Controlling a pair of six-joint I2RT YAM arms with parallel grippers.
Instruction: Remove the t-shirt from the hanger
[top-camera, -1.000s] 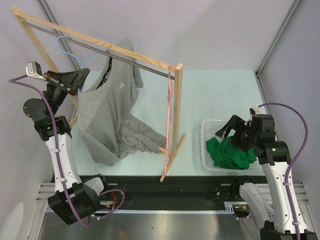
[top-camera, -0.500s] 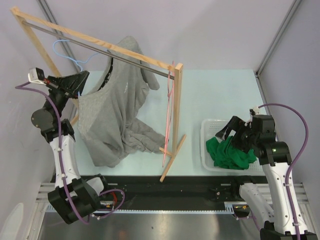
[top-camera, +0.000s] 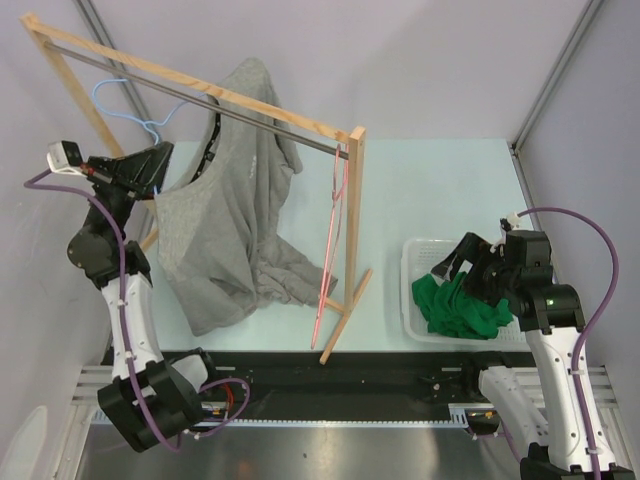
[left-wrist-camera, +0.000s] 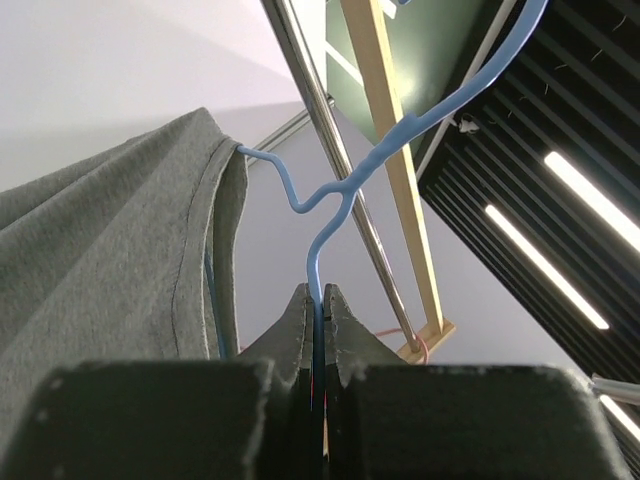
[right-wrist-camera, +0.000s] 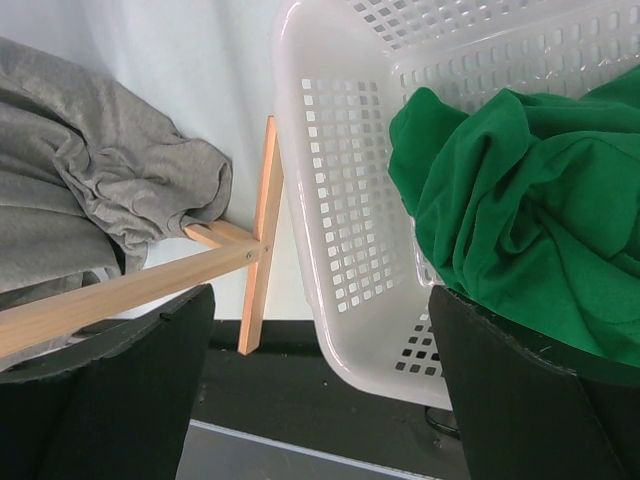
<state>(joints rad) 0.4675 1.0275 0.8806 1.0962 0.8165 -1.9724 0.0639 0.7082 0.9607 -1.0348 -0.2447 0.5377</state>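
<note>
Step in hand: extracting the hanger from the garment. The left gripper (left-wrist-camera: 318, 292) is fully closed on the straight wire stem of the blue hanger (left-wrist-camera: 345, 190), just below the neck where its two arms meet; the wrist view shows the wire pinched between the two jaws with no visible gap. The hanger's free arm lies close beside the metal rail (left-wrist-camera: 330, 130) of the wooden rack (top-camera: 352, 230); whether it bears on the rail cannot be told. The grey t-shirt (top-camera: 235, 230) passes under the rail, one hanger arm runs into its collar, and its lower part is bunched on the counter (top-camera: 440, 190) near the rack's foot. The right gripper (right-wrist-camera: 318, 340) is spread wide, holds nothing, and hovers over the white basket (right-wrist-camera: 300, 150) containing a green cloth (right-wrist-camera: 520, 200), well apart from the t-shirt. Judged requirement for the next move: draw the hanger away from the collar along the line of its arm while the fabric resists, or bring the right gripper across to restrain the shirt. Risk: the whole garment comes along with the hanger.
</note>
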